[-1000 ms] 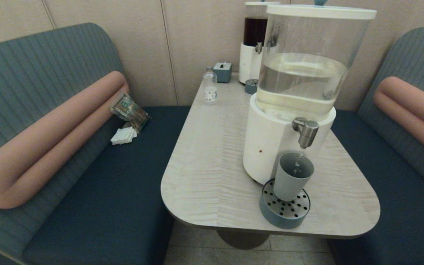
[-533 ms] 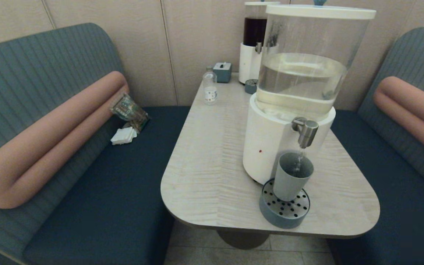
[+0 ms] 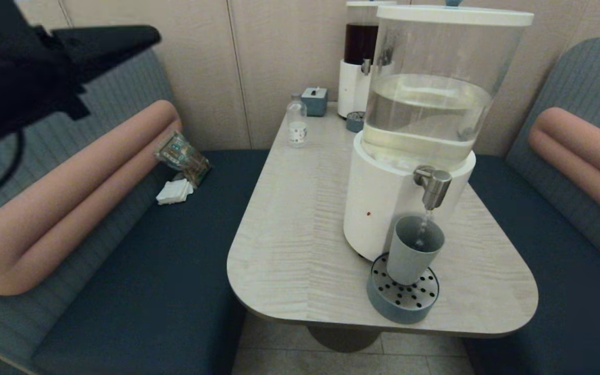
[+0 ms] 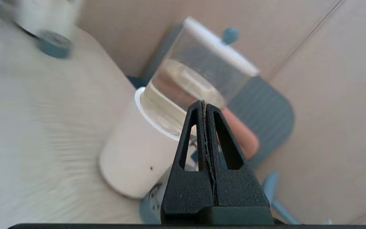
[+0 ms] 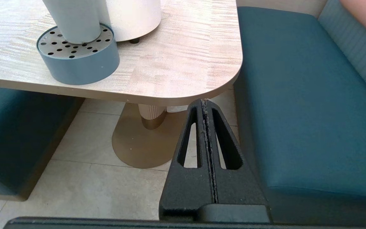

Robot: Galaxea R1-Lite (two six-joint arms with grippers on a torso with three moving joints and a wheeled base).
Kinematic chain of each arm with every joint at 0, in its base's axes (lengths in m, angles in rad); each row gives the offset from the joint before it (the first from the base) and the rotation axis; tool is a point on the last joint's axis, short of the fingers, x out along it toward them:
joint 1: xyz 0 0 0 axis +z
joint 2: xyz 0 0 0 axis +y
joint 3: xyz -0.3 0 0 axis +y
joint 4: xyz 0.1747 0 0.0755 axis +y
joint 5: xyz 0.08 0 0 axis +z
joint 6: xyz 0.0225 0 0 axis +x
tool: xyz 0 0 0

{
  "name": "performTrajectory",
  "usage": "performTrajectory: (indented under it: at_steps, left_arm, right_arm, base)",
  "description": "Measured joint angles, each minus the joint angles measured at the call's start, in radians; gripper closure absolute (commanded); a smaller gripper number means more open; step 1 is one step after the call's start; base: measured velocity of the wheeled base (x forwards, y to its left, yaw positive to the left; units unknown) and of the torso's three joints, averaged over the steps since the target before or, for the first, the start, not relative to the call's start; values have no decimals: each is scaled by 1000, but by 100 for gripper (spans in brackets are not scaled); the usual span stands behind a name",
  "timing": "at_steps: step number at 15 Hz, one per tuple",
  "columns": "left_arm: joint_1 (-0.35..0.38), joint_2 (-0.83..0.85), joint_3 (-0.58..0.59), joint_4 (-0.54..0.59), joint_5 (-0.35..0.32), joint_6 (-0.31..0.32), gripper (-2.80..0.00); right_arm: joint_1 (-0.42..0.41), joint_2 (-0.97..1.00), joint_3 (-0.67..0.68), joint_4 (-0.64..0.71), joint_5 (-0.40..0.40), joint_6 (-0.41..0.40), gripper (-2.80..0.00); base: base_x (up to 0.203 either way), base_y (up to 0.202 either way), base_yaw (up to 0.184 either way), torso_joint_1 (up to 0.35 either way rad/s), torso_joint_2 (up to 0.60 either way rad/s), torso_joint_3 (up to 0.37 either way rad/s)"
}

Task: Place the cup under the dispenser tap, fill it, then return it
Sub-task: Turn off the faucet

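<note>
Cup filling under the tap while the left arm hangs high over the bench.

The cup (image 3: pixel 414 250) stands upright on the round drip tray (image 3: pixel 403 302) at the near end of the desk (image 3: pixel 300 219), directly below the dispenser tap (image 3: pixel 434 187), with a thin stream running into it. The left gripper (image 4: pixel 205 108) is raised high at the far left, well apart from the cup, its jaws pressed together and holding nothing. The right gripper (image 5: pixel 206 106) sits low beside the desk's edge, over the floor, jaws likewise closed and empty. Judging by its plain matte tapered wall, the cup should be stiff and not slippery, but heavier and sloshy once full; a grip around mid-height, kept level, looks safest, since the narrow base could tip.
</note>
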Motion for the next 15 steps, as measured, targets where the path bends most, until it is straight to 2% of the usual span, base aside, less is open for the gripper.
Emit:
performTrajectory:
  at_steps: [3,5,6,7,10,11,12,15]
  left_arm:
    - [-114,220,105,-344,81,8,0]
    - [-216,309,147,-466,144,35,0]
    - [-255,342,161,-487,157,87,0]
    - [-283,373,170,-495,159,170,0]
    - [-347,469,180,-538,156,517,0]
    - [-376,491,183,-549,159,599,0]
    - [-403,510,181,-555,162,649,0]
    - [-454,547,131,-555,184,714,0]
  right_arm:
    - [0,0,0,0,0,0,0]
    - [1,0,0,0,0,0,0]
    - [1,0,0,0,0,0,0]
    - [0,0,0,0,0,0,0]
    - [0,0,0,0,0,0,0]
    - [0,0,0,0,0,0,0]
    - [0,0,0,0,0,0,0]
    - [1,0,0,0,0,0,0]
  base:
    - [0,0,0,0,0,0]
    - [0,0,0,0,0,0]
    - [0,0,0,0,0,0]
    - [0,0,0,0,0,0]
    - [0,0,0,0,0,0]
    - [0,0,0,0,0,0]
    - [0,0,0,0,0,0]
    - [0,0,0,0,0,0]
